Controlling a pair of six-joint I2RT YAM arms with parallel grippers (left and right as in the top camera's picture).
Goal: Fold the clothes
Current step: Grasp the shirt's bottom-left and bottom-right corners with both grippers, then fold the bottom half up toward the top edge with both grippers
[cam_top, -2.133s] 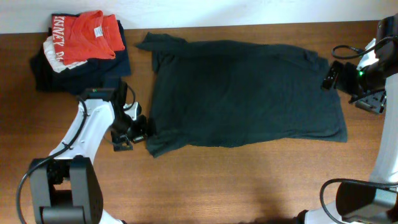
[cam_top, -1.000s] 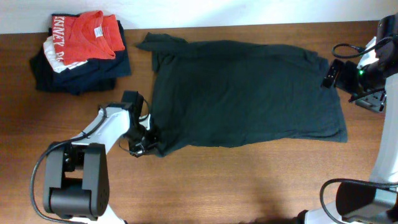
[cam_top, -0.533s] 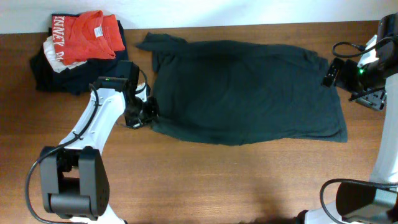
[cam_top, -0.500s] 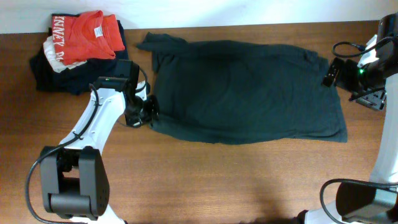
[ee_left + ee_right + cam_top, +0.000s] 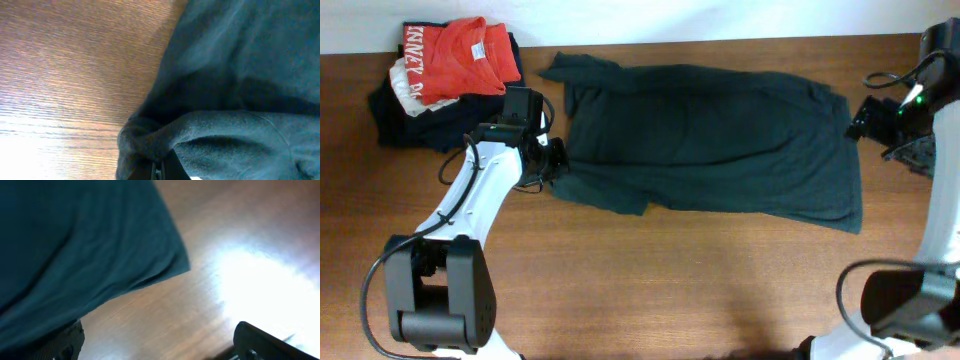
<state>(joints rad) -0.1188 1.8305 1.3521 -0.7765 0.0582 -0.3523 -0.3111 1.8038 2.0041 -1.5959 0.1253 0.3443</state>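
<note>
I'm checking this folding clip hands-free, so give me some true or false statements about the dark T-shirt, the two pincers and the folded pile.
1. The left pincer is shut on the edge of the dark T-shirt. True.
2. The right pincer is clamped on the T-shirt. False: its jaws stand open, gripping nothing.
3. A red-orange shirt tops the folded pile. True.
4. The dark T-shirt is folded into a neat square. False: it lies mostly spread out on the table.
</note>
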